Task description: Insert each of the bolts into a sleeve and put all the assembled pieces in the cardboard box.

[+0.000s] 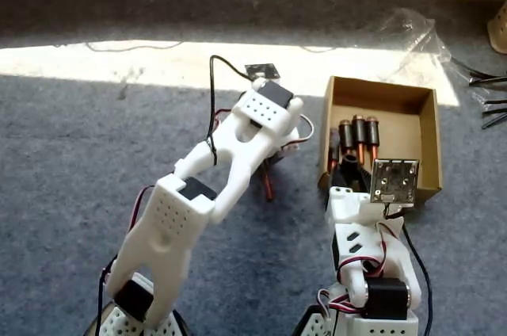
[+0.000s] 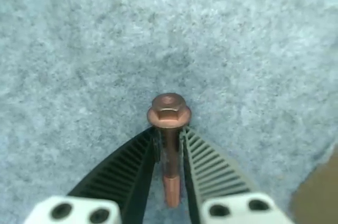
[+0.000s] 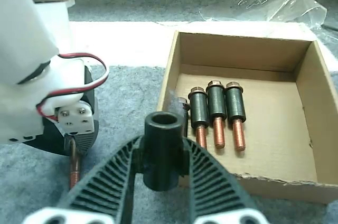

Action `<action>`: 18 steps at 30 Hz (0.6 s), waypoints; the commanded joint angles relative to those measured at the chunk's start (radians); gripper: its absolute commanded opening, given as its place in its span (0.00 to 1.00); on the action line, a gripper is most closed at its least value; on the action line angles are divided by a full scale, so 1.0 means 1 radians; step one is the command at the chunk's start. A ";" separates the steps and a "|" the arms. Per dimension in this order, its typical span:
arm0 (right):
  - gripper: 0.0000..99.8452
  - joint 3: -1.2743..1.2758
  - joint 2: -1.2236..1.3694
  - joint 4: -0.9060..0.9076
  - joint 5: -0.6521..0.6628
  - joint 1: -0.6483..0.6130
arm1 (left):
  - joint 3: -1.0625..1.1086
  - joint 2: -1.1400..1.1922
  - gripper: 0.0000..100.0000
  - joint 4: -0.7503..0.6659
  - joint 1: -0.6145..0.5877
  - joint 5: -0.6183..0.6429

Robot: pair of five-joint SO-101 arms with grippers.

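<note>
The cardboard box (image 3: 243, 49) holds four assembled pieces (image 3: 216, 105) (side by side). Near its corner, the right gripper (image 3: 162, 152) clamps an upright black sleeve (image 3: 163, 126). The left gripper (image 2: 169, 138) pinches a copper bolt (image 2: 169, 112) by its shank.

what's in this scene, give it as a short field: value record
left gripper: shut on the shank of a copper bolt, over the grey carpet
right gripper: shut on a black sleeve, by the box's near corner
cardboard box: four assembled pieces lying side by side; one partly hidden behind the held sleeve
behind box: clear plastic bag
remaining: held bolt not yet in held sleeve
</note>
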 commanded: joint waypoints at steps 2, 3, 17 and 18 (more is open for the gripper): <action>0.00 -0.005 -0.012 -0.031 -0.009 0.010 | 0.002 0.021 0.03 -0.011 0.005 0.003; 0.00 -0.005 -0.012 -0.031 -0.009 0.010 | 0.002 0.021 0.03 -0.009 0.007 0.003; 0.00 -0.005 -0.012 -0.035 -0.009 0.010 | 0.007 0.025 0.03 -0.006 0.012 -0.035; 0.00 -0.005 -0.012 -0.035 -0.009 0.010 | 0.007 0.024 0.03 -0.006 0.007 -0.035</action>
